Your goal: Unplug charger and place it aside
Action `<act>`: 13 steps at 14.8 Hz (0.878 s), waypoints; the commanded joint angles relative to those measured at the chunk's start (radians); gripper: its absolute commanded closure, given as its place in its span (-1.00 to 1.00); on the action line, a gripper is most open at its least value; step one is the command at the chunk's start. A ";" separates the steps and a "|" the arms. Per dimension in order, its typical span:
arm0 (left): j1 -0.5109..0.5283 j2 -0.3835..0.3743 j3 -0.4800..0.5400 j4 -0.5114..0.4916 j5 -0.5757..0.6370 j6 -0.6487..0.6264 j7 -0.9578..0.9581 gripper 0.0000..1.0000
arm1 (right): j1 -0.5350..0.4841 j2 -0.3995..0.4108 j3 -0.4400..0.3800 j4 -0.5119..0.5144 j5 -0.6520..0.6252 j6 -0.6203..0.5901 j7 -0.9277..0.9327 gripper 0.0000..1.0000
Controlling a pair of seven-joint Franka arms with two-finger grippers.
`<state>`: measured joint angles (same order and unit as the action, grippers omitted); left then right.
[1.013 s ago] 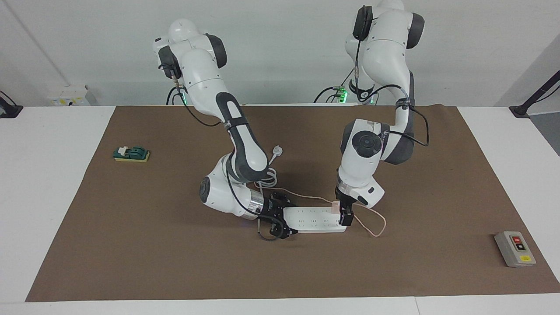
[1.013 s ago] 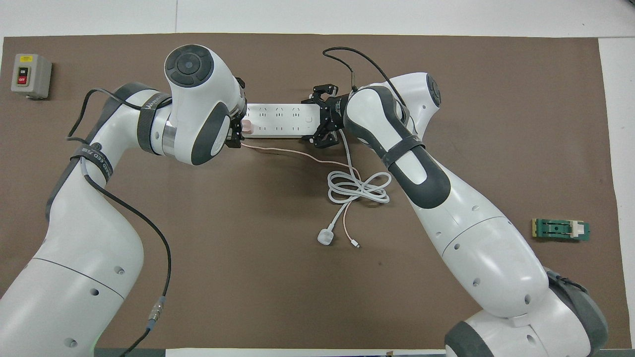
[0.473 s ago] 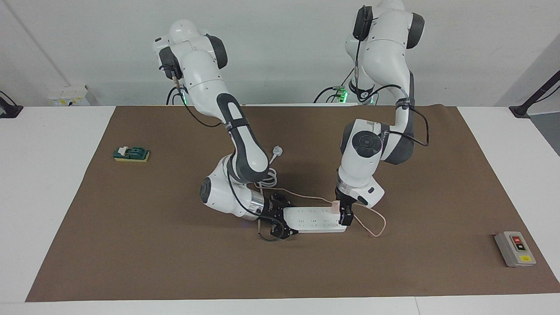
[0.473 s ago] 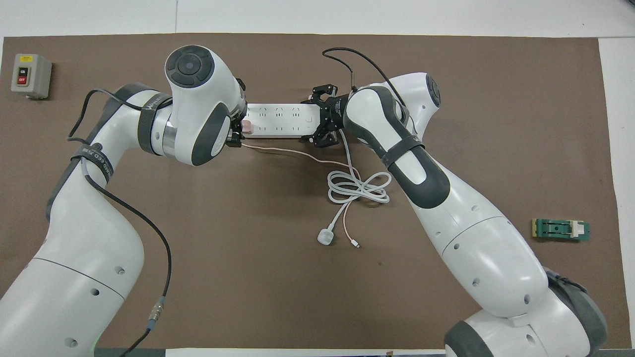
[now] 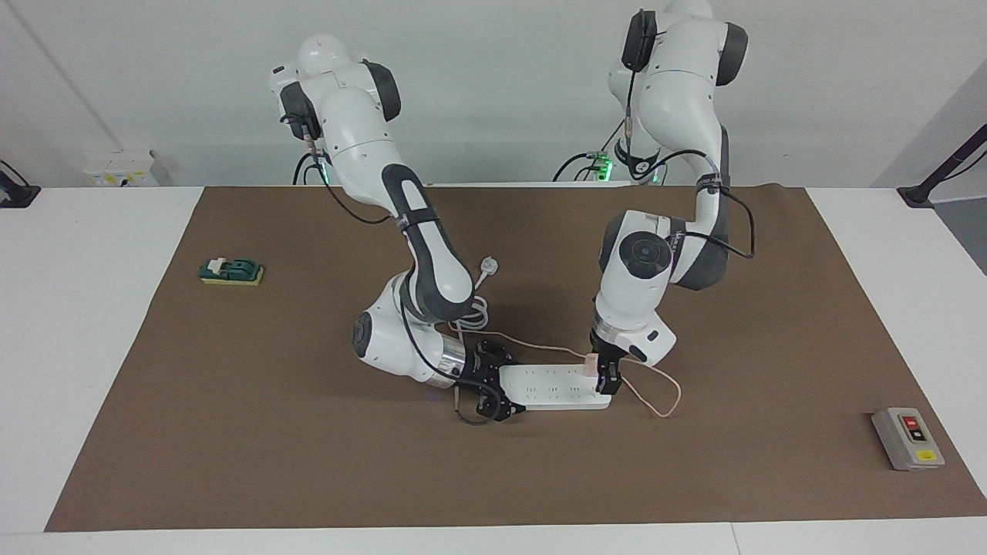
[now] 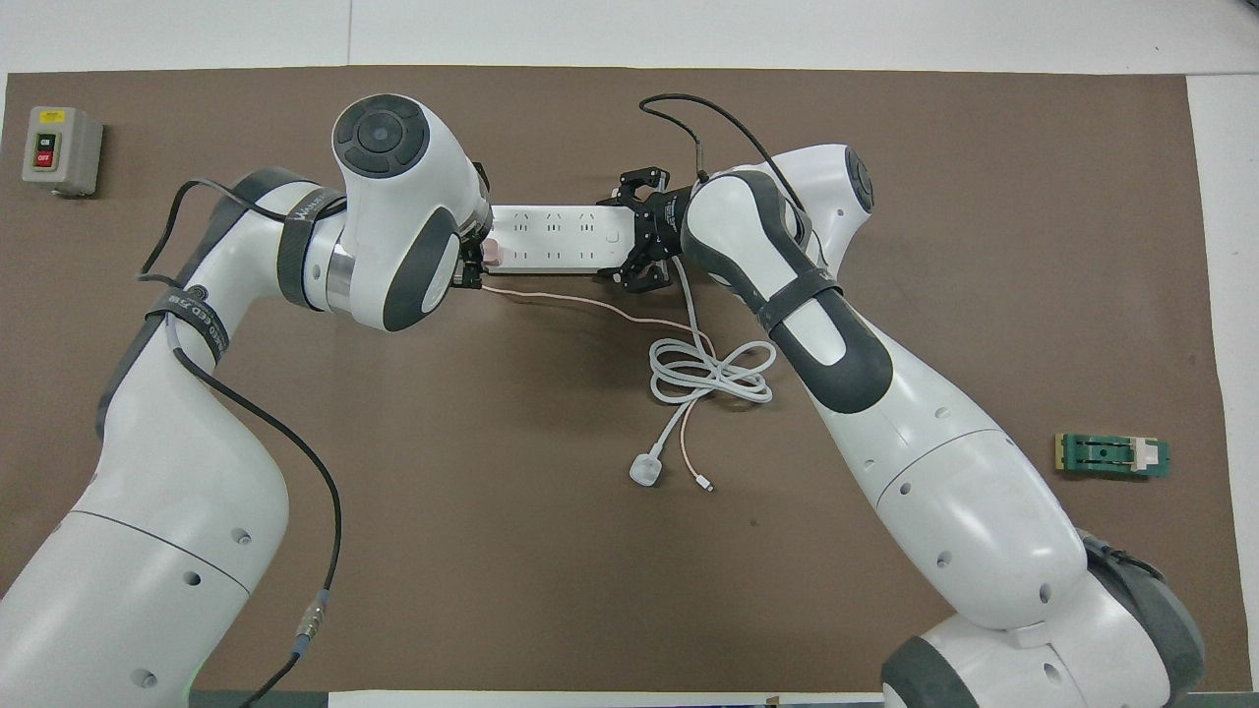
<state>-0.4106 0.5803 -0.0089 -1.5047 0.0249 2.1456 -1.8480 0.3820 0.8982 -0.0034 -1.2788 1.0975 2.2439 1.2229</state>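
Risk of power strip (image 5: 552, 386) lifting off bench (image 5: 231, 432) with charger (image 5: 590, 363) between closing left gripper (image 5: 605, 378) jaws, should right gripper (image 5: 493, 383) jaws, clamped on its end, slip.

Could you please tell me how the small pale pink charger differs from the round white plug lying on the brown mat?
The small pale pink cube-shaped charger sits on the long white power strip, with the left gripper at it; the round white plug lies loose on the mat, nearer the robots. The charger trails a thin pink cable; the plug's white cord is thicker and coiled. Both are small.
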 commanded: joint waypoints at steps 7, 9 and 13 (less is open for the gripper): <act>-0.014 -0.013 0.003 -0.025 0.038 0.027 0.021 1.00 | -0.005 0.059 0.002 0.016 0.010 0.051 -0.062 1.00; -0.014 -0.013 0.001 -0.026 0.036 0.019 0.023 1.00 | -0.005 0.059 0.002 0.016 0.010 0.051 -0.062 1.00; -0.016 -0.013 0.001 0.038 0.046 -0.140 0.074 1.00 | -0.008 0.059 0.002 0.016 0.010 0.049 -0.063 1.00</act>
<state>-0.4148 0.5778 -0.0165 -1.5047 0.0456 2.1178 -1.8173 0.3796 0.8997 -0.0027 -1.2796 1.1066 2.2412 1.2215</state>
